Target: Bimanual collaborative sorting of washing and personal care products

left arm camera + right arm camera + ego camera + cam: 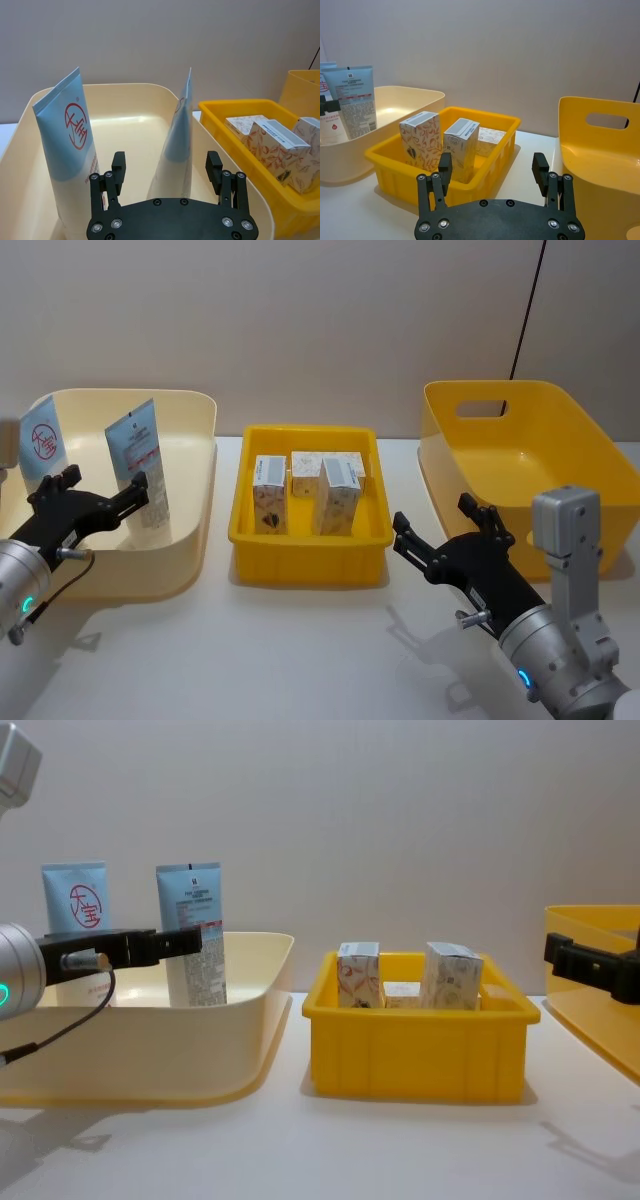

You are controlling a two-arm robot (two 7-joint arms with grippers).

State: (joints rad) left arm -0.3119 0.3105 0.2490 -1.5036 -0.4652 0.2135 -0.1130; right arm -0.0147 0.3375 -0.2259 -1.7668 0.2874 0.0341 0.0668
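Two squeeze tubes stand upright in the cream bin (190, 540). One is a pale-blue tube with a red band (140, 455), seen edge-on in the left wrist view (175, 145). The other carries a round red logo (44, 440) (70, 145). My left gripper (105, 482) (166, 172) is open at the bin's near side, and the red-band tube stands just beyond the gap between its fingers. Two small white patterned cartons (270, 495) (422, 145) stand in the yellow tray (305, 555) and a third lies flat behind them. My right gripper (435, 515) (492, 170) hangs open and holds nothing, to the right of the tray.
A large deep yellow bin with a handle slot (520, 455) (600, 165) stands at the right with nothing visible inside. White tabletop lies bare in front of the bins. A grey wall closes the back.
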